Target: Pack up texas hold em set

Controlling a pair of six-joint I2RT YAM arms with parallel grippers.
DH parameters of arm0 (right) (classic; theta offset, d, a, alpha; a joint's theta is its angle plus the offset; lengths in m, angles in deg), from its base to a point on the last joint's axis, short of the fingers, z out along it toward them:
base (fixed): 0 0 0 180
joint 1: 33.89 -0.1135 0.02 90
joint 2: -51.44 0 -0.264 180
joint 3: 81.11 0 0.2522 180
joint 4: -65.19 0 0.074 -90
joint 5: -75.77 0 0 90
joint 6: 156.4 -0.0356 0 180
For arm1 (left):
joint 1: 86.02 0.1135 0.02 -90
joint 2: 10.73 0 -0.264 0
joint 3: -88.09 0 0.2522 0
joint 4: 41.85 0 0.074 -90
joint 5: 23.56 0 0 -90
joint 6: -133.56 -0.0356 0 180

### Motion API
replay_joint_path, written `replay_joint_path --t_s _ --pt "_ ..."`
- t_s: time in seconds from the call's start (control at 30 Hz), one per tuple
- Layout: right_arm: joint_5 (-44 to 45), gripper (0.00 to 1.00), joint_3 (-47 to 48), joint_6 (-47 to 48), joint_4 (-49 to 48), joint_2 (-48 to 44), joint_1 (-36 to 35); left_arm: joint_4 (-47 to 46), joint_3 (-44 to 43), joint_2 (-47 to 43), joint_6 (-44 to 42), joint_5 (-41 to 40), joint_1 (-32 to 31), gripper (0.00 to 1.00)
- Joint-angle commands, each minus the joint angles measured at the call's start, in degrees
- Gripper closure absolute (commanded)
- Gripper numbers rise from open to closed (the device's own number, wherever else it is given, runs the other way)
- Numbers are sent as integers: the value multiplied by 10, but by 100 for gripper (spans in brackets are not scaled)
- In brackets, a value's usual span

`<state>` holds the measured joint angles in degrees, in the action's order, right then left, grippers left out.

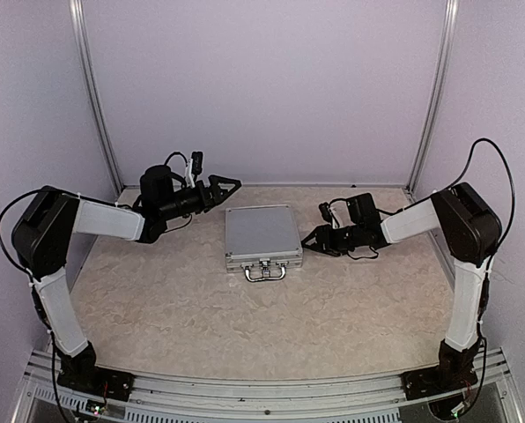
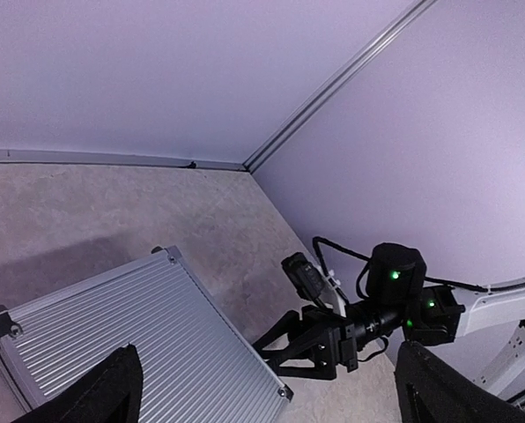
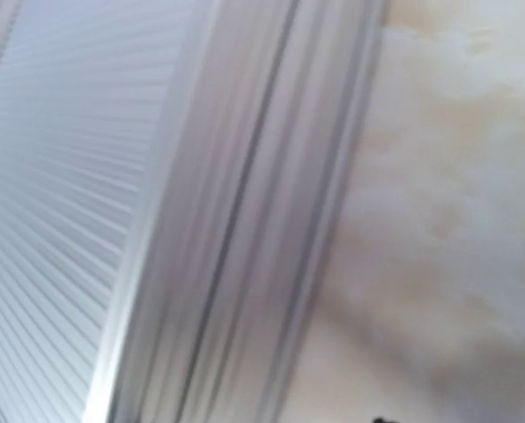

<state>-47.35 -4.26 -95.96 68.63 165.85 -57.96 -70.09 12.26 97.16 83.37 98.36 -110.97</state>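
Note:
The texas hold em set shows as a ribbed silver case, lid down, flat in the middle of the table with its metal handle toward the near edge. My left gripper hovers over the case's far left corner, fingers spread wide with nothing between them. In the left wrist view the case lies below that gripper. My right gripper sits low beside the case's right edge; its jaws stand partly apart and hold nothing. The right wrist view is blurred, filled by the case's side wall.
Pale purple walls with metal corner posts close in the marbled tabletop on three sides. A metal rail runs along the near edge between the arm bases.

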Motion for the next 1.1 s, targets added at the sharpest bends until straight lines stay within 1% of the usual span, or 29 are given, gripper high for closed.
replay_joint_path --t_s 0.0,0.07,0.17,0.27,0.33,0.47,0.57,0.73,0.9,0.97,1.07 --pt "-81 48 -3 -47 -86 39 0 -6 34 -59 -27 -15 -21 1" --pt "-75 48 -24 -53 -100 34 0 11 55 -78 -40 -34 -30 1" --pt "-47 45 -33 -39 -77 18 0 73 66 -100 -73 -94 -51 1" --pt "-22 38 -44 -26 -66 -9 0 142 72 -106 -92 -162 -70 1" --pt "-9 33 -45 -24 -59 -18 0 156 86 -104 -92 -198 -75 1" --pt "-15 25 -24 -29 -49 2 0 136 120 -96 -68 -208 -73 1" --pt "-20 21 -16 -42 -63 16 0 135 133 -93 -56 -229 -74 1" --pt "-30 18 -9 -62 -80 31 0 139 138 -71 -48 -230 -78 1" --pt "-32 16 -3 -62 -79 39 0 117 147 -43 -43 -223 -92 1" --pt "-33 12 4 -61 -74 42 0 104 150 -27 -37 -216 -98 1" --pt "-33 10 10 -61 -74 44 0 98 142 -9 -35 -204 -104 1"
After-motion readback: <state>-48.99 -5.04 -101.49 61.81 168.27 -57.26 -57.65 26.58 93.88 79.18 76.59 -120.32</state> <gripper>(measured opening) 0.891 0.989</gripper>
